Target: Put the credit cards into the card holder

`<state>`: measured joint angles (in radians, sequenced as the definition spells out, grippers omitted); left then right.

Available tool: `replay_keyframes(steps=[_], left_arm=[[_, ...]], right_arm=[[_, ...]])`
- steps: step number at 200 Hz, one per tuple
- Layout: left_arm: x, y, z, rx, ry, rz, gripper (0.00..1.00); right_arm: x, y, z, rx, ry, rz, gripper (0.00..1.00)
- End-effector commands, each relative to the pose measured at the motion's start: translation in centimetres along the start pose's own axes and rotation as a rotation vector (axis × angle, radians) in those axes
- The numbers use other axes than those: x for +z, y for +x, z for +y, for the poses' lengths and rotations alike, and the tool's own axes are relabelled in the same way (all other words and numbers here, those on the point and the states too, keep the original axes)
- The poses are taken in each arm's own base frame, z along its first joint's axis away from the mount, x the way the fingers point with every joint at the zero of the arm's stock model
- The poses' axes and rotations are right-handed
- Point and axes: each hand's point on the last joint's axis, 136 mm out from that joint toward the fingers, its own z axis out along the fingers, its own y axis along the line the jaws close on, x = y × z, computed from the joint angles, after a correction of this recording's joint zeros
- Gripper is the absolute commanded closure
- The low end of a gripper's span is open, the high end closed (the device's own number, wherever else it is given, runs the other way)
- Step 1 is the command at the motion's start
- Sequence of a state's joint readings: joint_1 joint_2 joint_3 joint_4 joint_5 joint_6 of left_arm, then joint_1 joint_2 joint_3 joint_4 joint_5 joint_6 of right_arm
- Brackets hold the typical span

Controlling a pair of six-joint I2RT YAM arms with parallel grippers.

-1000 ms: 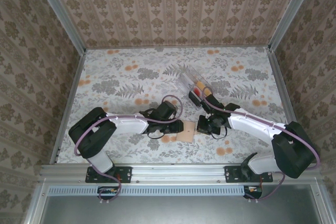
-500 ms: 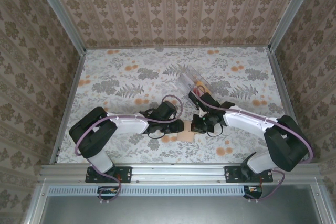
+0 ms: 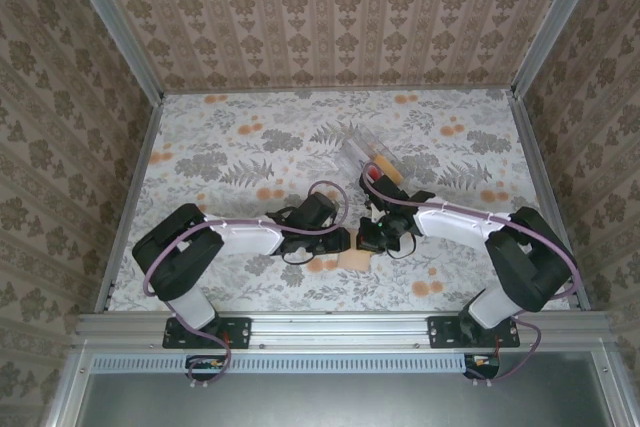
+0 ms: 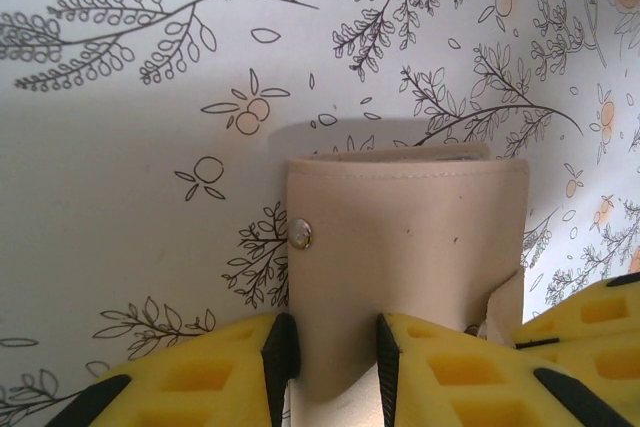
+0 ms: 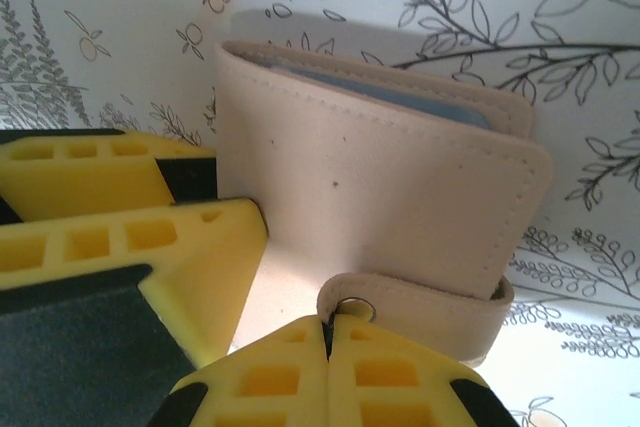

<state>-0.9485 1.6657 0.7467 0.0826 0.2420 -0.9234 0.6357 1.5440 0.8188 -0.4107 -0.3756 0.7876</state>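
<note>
The tan card holder (image 3: 352, 261) lies on the floral table between both grippers. My left gripper (image 4: 332, 347) is shut on its near edge, just below the small metal snap (image 4: 301, 234). In the left wrist view the card holder (image 4: 410, 247) stands with its open edge at the top. My right gripper (image 5: 328, 325) is shut on the holder's strap (image 5: 430, 312), pinching it at its snap ring, and the holder's body (image 5: 380, 182) gapes slightly. In the top view a red card (image 3: 372, 176) and an orange card (image 3: 388, 168) sit in a clear tray (image 3: 358, 147).
The patterned walls enclose the table on three sides, with metal rails at the left and right edges. The left gripper's yellow fingers (image 5: 120, 212) sit close beside my right gripper. The right arm's links (image 3: 450, 222) cross just in front of the tray.
My right gripper has moved left to the card holder and now grips its strap. The left gripper has stayed in place on the holder.
</note>
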Motion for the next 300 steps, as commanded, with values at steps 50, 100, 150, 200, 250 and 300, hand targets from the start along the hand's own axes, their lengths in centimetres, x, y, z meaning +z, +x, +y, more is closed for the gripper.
replay_keyframes(steps=[50, 100, 150, 200, 250, 300], left_arm=[[0.6, 1.1, 0.6, -0.014, -0.010, 0.029, 0.69], [0.6, 1.1, 0.7, -0.013, -0.016, 0.032, 0.69], [0.6, 1.0, 0.6, -0.014, -0.014, 0.027, 0.69], [0.6, 1.0, 0.5, -0.011, -0.014, 0.031, 0.69], [0.6, 1.0, 0.6, -0.011, -0.016, 0.029, 0.69], [0.7, 1.0, 0.6, -0.011, -0.018, 0.030, 0.69]], right_arm=[[2.0, 1.0, -1.7, 0.056, 0.066, 0.070, 0.98], [-3.1, -1.0, 2.4, -0.039, -0.012, -0.041, 0.98], [-1.4, 0.2, 0.7, 0.037, 0.036, 0.027, 0.99], [-0.2, 0.0, 0.3, 0.046, 0.049, 0.033, 0.99], [0.7, 0.2, -0.7, 0.065, 0.082, 0.054, 1.00], [0.4, 0.4, -1.6, 0.071, 0.128, 0.036, 1.00]])
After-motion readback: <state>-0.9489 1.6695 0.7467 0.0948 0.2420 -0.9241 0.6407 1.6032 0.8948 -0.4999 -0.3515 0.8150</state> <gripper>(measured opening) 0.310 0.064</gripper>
